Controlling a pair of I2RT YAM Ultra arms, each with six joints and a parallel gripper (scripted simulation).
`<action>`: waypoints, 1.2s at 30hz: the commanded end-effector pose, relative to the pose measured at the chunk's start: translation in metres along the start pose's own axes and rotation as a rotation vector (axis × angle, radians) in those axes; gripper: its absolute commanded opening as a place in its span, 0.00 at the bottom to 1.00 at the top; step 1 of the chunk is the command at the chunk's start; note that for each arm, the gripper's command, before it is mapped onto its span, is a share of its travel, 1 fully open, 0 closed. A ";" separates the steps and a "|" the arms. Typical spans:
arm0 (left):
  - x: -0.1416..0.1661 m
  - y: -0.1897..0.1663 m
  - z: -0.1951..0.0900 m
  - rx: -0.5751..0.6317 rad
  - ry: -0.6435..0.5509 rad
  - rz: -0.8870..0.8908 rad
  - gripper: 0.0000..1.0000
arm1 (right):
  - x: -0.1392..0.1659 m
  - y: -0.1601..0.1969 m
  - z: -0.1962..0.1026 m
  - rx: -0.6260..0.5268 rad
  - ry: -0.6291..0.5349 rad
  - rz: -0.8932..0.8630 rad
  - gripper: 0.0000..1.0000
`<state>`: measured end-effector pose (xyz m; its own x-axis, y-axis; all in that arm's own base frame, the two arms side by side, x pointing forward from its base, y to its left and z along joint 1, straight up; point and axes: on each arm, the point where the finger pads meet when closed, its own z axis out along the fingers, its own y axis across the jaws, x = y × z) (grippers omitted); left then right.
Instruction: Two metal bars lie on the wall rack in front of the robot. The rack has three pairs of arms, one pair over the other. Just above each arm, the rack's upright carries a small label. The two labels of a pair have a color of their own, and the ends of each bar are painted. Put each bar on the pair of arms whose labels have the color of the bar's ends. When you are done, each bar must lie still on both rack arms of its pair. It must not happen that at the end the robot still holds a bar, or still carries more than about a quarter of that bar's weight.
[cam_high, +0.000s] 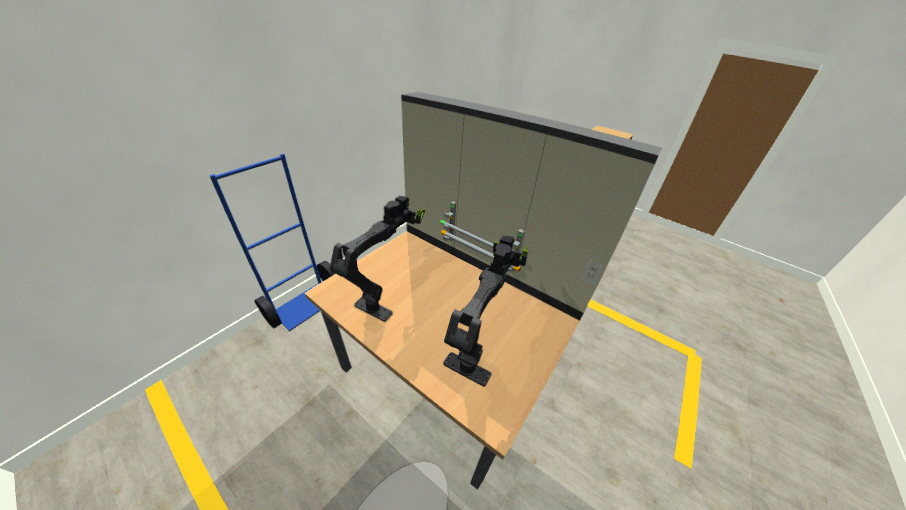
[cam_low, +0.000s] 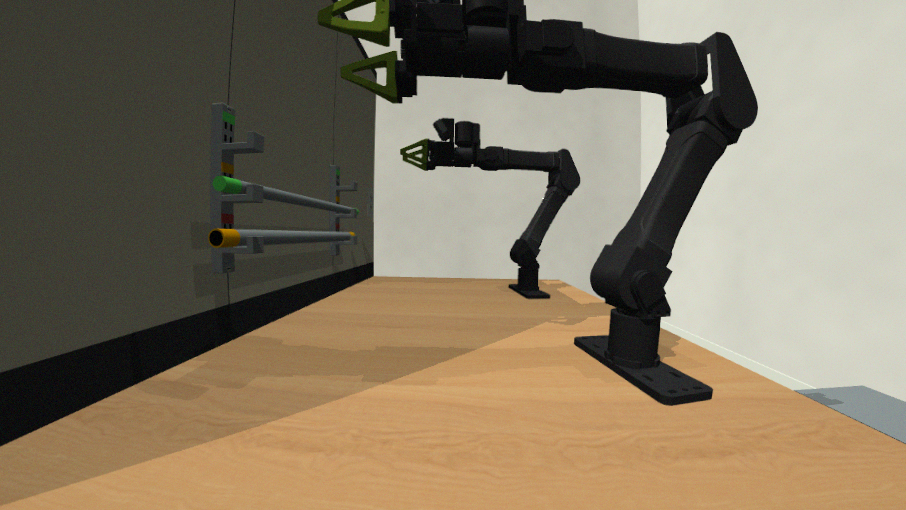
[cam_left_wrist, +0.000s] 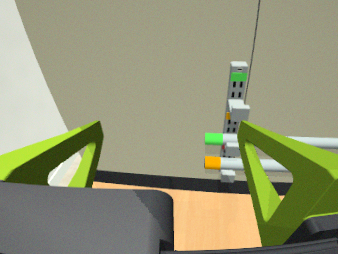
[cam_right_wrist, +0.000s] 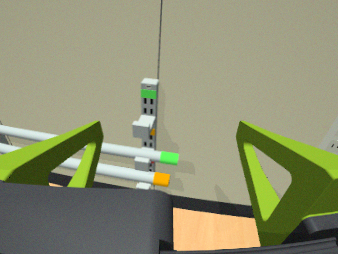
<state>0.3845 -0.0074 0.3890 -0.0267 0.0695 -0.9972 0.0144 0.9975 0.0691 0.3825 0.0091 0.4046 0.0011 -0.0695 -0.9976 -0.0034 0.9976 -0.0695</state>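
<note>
The green-ended bar (cam_high: 472, 234) (cam_low: 304, 199) (cam_left_wrist: 213, 139) (cam_right_wrist: 169, 158) lies on the middle pair of rack arms, whose labels are orange. The orange-ended bar (cam_low: 297, 236) (cam_left_wrist: 212, 162) (cam_right_wrist: 161, 179) lies on the lowest pair, below the red labels. The top arms (cam_low: 244, 146) (cam_left_wrist: 240, 112) (cam_right_wrist: 142, 129), under green labels (cam_left_wrist: 239, 77) (cam_right_wrist: 148, 93), are bare. My left gripper (cam_low: 330, 45) (cam_left_wrist: 170, 128) is open and empty, out from the wall near the bars' left ends. My right gripper (cam_low: 401, 152) (cam_right_wrist: 169, 128) is open and empty near their right ends.
The rack's uprights (cam_low: 217, 129) (cam_right_wrist: 149, 82) stand on a tall panel (cam_high: 589, 202) at the back of the wooden table (cam_high: 405, 272). A dark strip (cam_low: 126, 354) runs along the panel's foot. A blue hand truck (cam_high: 293, 313) stands left of the table.
</note>
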 end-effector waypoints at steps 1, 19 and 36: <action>-0.002 -0.004 -0.003 -0.004 -0.026 0.065 1.00 | 0.014 0.004 -0.001 0.012 0.022 -0.064 1.00; 0.015 -0.024 -0.004 0.009 -0.042 0.268 1.00 | 0.031 0.021 -0.001 0.025 0.035 -0.268 1.00; 0.030 -0.043 -0.005 0.021 -0.058 0.469 1.00 | 0.046 0.037 -0.002 0.038 0.048 -0.468 1.00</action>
<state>0.3833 -0.0455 0.3482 0.0060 0.4635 -0.8861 0.0564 0.8845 0.4630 0.3827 0.0423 0.3619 -0.0447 -0.4591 -0.8873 0.0077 0.8880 -0.4598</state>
